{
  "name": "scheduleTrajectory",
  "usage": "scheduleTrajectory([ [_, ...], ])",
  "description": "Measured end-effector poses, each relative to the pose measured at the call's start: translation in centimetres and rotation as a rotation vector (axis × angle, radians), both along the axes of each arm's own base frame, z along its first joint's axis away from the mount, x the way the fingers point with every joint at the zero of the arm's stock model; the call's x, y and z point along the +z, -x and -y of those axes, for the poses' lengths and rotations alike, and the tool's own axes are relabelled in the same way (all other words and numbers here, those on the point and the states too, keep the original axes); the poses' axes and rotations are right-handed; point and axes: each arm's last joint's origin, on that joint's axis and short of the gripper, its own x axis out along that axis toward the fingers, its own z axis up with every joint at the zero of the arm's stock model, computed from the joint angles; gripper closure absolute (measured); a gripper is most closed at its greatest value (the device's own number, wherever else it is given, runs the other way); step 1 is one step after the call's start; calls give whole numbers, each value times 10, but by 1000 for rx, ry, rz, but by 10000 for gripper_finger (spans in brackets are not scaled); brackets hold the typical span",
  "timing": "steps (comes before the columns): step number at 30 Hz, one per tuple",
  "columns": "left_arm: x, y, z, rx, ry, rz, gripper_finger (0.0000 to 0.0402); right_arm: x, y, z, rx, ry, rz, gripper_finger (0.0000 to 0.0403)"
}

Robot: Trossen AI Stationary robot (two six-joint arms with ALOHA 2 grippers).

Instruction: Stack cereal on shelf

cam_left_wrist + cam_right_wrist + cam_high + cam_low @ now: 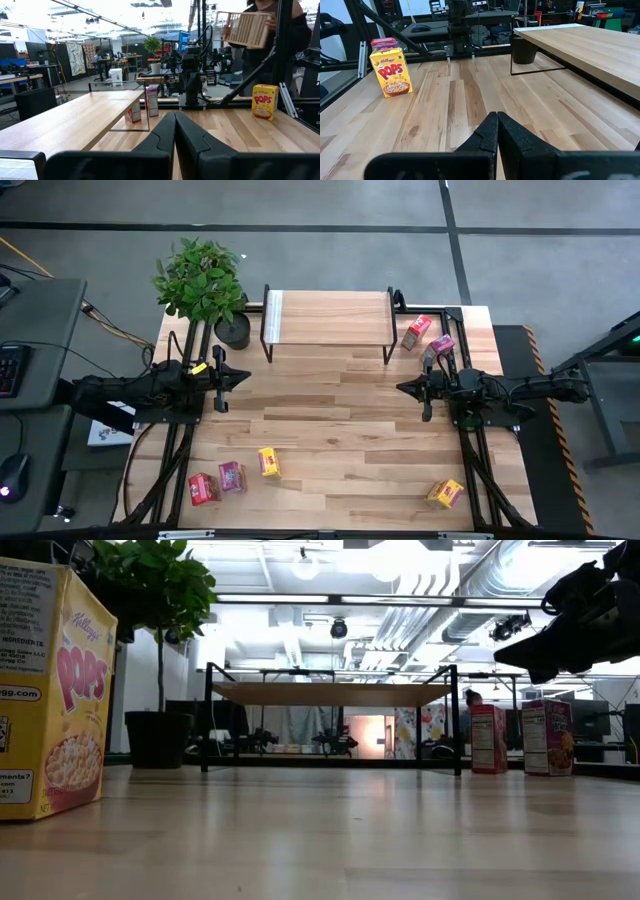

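The shelf (325,315), a light wood top on black wire legs, stands at the table's far edge. A red cereal box (417,332) and a pink one (440,345) stand right of it. Near the front left stand a red box (203,488), a pink box (232,476) and a yellow box (269,462). Another yellow box (446,493) sits at the front right. My left gripper (245,377) hovers shut at the table's left side, pointing right. My right gripper (400,387) hovers shut at the right side, pointing left. Both are clear of the boxes.
A potted plant (205,285) stands at the far left corner beside the shelf. The middle of the table (330,420) between the two grippers is bare wood. A person (280,30) holding a wooden crate stands beyond the table's right side.
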Motion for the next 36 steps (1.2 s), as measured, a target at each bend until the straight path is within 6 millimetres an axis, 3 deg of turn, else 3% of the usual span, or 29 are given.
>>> scheduleTrajectory([
  [31, 0, 0, 0, 0, 0, 0, 401, 0, 0, 0, 0, 0, 0, 403],
  [36, 0, 0, 0, 0, 0, 0, 402, 1, 0, 0, 3, 127, -4, 403],
])
